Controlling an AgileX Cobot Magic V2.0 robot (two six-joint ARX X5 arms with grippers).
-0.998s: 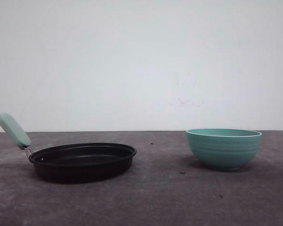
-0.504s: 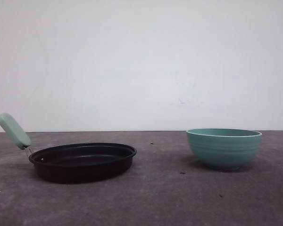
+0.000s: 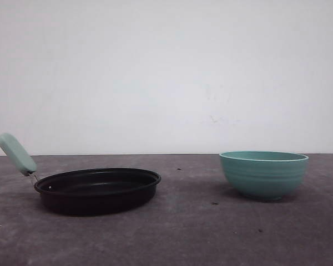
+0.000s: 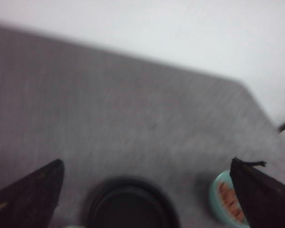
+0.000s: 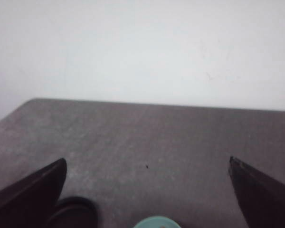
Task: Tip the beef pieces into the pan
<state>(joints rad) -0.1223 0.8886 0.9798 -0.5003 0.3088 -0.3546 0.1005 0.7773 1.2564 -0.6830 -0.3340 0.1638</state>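
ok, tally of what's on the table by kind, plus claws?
Pan: 1, black, nothing in it
Bowl: 1, teal
Beef pieces: 1 heap, in the bowl; pieces too blurred to count
Left claw: 1, open
Right claw: 1, open
Total: 5

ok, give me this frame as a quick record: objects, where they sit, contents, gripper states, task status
pan: black, mint-green handle, on the table toward the left in the front view, nothing visible inside
bowl: teal, ribbed, upright, to the right of the pan, apart from it
beef pieces: reddish-orange chunks inside the bowl, seen from the left wrist
table: dark grey, a few small specks
left gripper: open, above the pan, holding nothing
right gripper: open, holding nothing, bowl rim just below
task status: pouring not yet begun; bowl ungrasped
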